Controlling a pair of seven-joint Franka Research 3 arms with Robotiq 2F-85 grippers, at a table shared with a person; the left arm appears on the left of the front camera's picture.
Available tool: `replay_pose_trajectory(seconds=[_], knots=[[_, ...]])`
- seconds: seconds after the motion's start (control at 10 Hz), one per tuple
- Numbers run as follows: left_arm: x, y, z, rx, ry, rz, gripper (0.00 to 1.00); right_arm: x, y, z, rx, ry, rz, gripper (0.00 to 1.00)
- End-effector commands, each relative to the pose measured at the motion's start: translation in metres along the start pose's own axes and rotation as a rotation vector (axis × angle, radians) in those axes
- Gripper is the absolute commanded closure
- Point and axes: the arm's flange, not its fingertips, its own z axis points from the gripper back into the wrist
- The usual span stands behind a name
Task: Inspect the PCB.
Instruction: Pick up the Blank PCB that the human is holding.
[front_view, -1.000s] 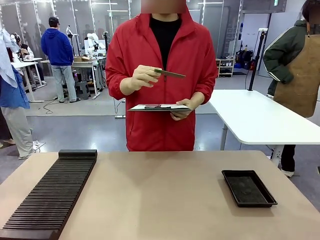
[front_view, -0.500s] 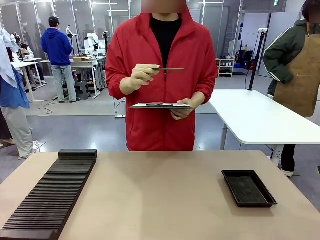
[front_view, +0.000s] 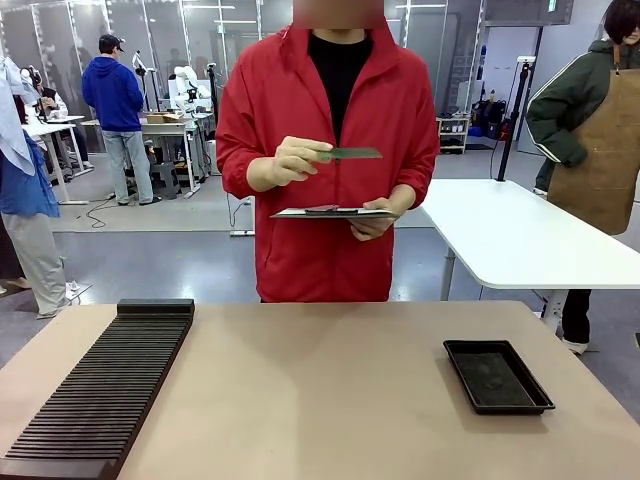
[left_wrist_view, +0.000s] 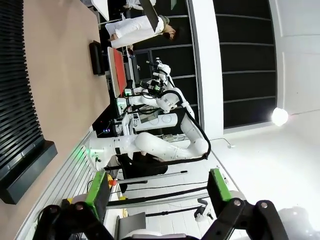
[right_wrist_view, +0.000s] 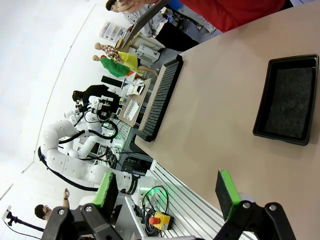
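The PCB (front_view: 352, 154) is seen almost edge-on in the person's hand (front_view: 290, 160). Fingers cover one end, and no parts or print on it can be made out. The clipboard (front_view: 335, 213) is likewise edge-on, so its sheet is unreadable. A small dark item lying on it cannot be identified. The rack (front_view: 100, 395) has its near end cut off by the bottom edge of the front view. In the right wrist view the top edge cuts the person off at the jacket (right_wrist_view: 235, 12).
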Motion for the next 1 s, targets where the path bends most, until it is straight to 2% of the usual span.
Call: replay_pose_trajectory(seconds=[0.0, 0.9], knots=[[-0.0050, -0.0099, 0.0045, 0.016, -0.004, 0.003, 0.00, -0.0007, 0.0001, 0.0016, 0.005, 0.003, 0.015, 0.00], [-0.0050, -0.0099, 0.0045, 0.016, -0.004, 0.003, 0.00, -0.0007, 0.0001, 0.0016, 0.005, 0.003, 0.015, 0.00]])
